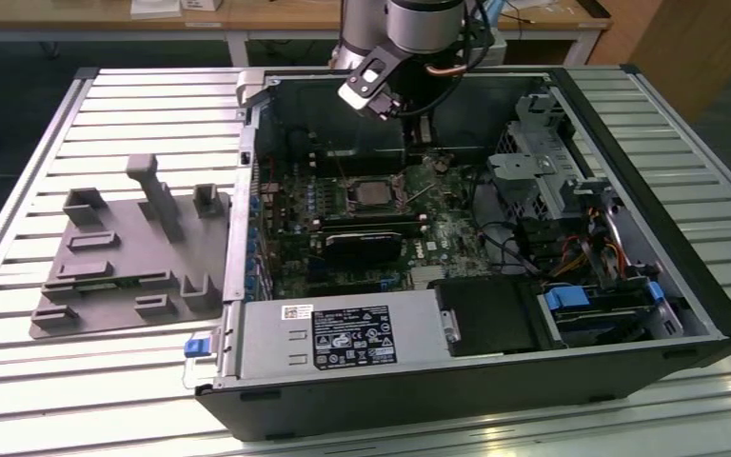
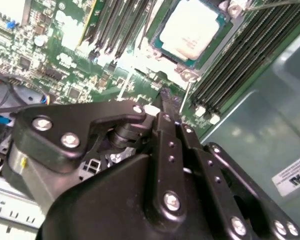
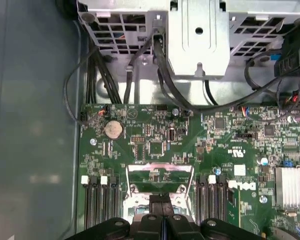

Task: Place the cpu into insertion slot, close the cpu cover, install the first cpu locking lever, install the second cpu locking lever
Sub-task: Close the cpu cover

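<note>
Wooden desks line the background, and in front of them a slatted metal counter (image 1: 61, 400) carries an open computer case (image 1: 708, 314) with a grey moulded fixture (image 1: 111, 276) beside it on the exterior view's left. The arm (image 1: 410, 24) reaches down into the case, over the green motherboard (image 3: 225, 140).

In the second wrist view the end effector (image 2: 166, 97) has its fingers drawn together to a narrow tip. Nothing can be seen pinched between them. The tip hangs just beside the insertion slot (image 2: 186, 74), near one corner of its metal rim.

The cpu cover (image 3: 160, 167) appears to stand raised in the first wrist view, with board visible through its window, though its exact angle is hard to judge.

The cpu (image 2: 190, 27) lies flat in the slot, its pale metal top facing up.

Judged from this, the chip is seated and the cover is not yet down. The risks lie in how tight this spot is:
- A tip that drifts sideways could scrape the chip's top or catch the memory slots flanking the socket.
- A push on the raised frame that is off-centre could let it slip past the fingers and snap down crooked.
</note>
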`<action>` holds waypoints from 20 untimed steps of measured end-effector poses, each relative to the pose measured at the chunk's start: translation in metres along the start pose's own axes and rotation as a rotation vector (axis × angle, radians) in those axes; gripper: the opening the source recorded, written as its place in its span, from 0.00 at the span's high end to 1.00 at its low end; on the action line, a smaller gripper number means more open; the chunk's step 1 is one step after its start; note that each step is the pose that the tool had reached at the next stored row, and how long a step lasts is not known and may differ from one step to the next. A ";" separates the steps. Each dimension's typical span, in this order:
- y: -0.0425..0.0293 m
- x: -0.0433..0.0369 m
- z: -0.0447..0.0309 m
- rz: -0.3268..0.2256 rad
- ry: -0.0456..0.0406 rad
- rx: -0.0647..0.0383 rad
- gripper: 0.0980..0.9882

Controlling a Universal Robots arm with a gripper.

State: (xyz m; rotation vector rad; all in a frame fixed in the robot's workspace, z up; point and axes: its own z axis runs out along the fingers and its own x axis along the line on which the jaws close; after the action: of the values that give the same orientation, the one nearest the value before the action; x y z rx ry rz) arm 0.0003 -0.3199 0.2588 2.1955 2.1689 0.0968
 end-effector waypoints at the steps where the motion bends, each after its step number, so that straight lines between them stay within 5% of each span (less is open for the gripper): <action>1: 0.0033 0.0000 0.0002 0.000 -0.0001 0.000 1.00; 12: 0.0472 0.0006 0.0041 0.000 -0.0001 0.003 1.00; 20: 0.0505 0.0005 0.0149 0.000 -0.0002 0.003 1.00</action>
State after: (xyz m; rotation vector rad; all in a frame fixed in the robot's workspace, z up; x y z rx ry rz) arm 0.0518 -0.3199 0.2481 2.1975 2.1699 0.0934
